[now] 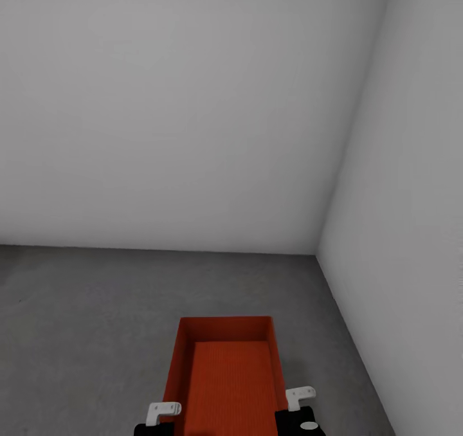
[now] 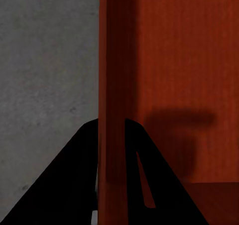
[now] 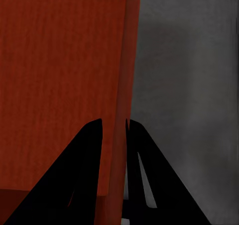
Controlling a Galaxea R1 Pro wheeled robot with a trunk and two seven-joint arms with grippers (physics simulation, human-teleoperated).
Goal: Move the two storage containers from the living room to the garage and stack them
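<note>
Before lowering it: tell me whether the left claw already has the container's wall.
Probably yes. The left claw straddles the storage container wall, one finger inside, one outside, the wall between. The right claw grips the opposite wall likewise.

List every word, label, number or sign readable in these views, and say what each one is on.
None: no readable text in any view.
Storage container: plain orange-red walls and ribbed bottom, no label.
Walls and concrete floor: bare, no signs.
Left hand and right hand, each clamped on a container side wall: plain black fingers, no markings.
</note>
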